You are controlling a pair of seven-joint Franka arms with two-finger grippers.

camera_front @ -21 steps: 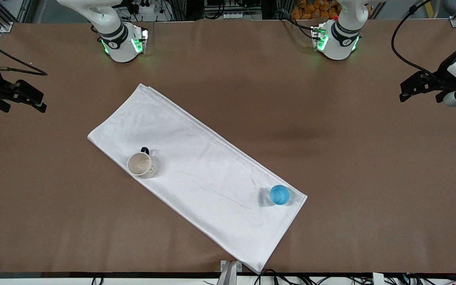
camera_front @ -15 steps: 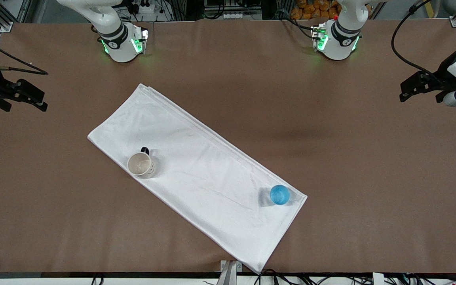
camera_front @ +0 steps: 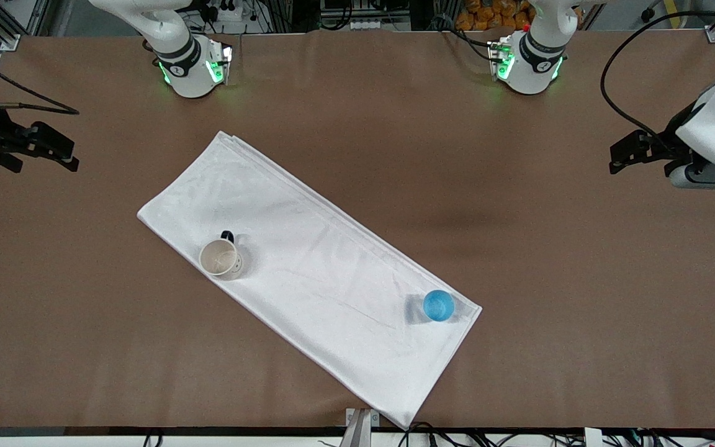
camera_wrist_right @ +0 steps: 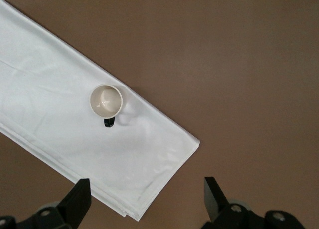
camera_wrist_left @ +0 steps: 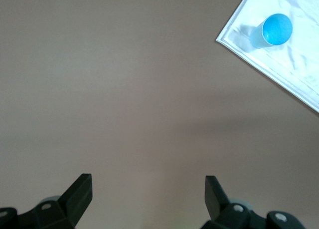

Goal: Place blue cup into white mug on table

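The blue cup (camera_front: pixel 439 305) stands upright on a long white folded cloth (camera_front: pixel 308 279), at the cloth's end toward the left arm. The white mug (camera_front: pixel 221 258) stands upright on the same cloth toward the right arm's end, its black handle pointing to the robots' bases. My left gripper (camera_front: pixel 619 158) is open and empty over bare table (camera_front: pixel 519 279) at its own end. In the left wrist view (camera_wrist_left: pixel 148 181) the cup (camera_wrist_left: pixel 275 29) is well ahead of it. My right gripper (camera_front: pixel 69 156) is open and empty over its end of the table. The right wrist view (camera_wrist_right: pixel 147 184) shows the mug (camera_wrist_right: pixel 106 100).
The cloth lies slantwise across the middle of the table; one corner reaches the table's edge nearest the front camera. It also shows in the left wrist view (camera_wrist_left: pixel 284 69) and the right wrist view (camera_wrist_right: pixel 60 124). The arm bases (camera_front: pixel 193 65) (camera_front: pixel 528 62) stand along the table's edge at the robots.
My left gripper has moved slightly in toward the middle. My right gripper has barely moved. The cup and mug have not moved.
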